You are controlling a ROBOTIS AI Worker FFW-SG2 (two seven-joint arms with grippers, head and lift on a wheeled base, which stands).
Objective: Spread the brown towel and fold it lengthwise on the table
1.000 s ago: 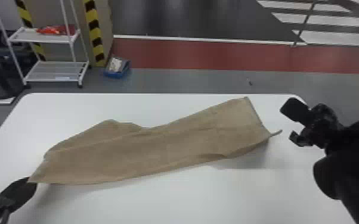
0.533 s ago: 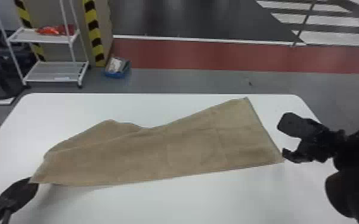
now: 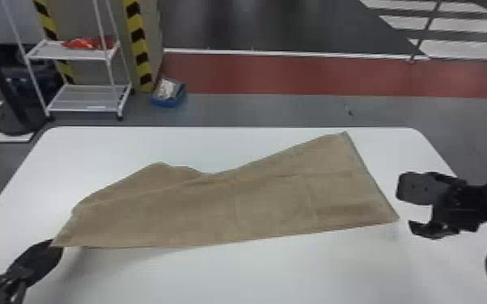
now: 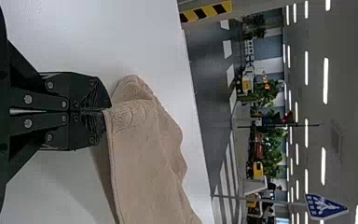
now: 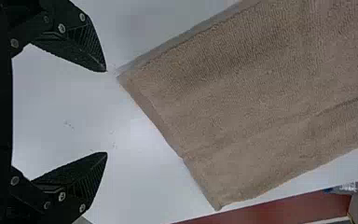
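The brown towel (image 3: 230,210) lies across the white table, wide and flat at its right end, with soft folds and a bulge toward the left. My left gripper (image 3: 54,244) holds its near left corner; in the left wrist view the left gripper (image 4: 106,110) is shut on that towel (image 4: 140,158) corner. Just off the towel's right end is my right gripper (image 3: 410,210). In the right wrist view the right gripper (image 5: 106,112) is open, nothing between its fingers, beside a corner of the towel (image 5: 261,93).
The white table (image 3: 255,275) has its far edge beyond the towel. Behind it on the floor stand a white shelf cart (image 3: 85,97) and a blue box (image 3: 168,95).
The towel's right end has come down flat, its near right corner no longer curled. My right gripper has moved down a little, then slightly back from the towel. The left has barely moved.
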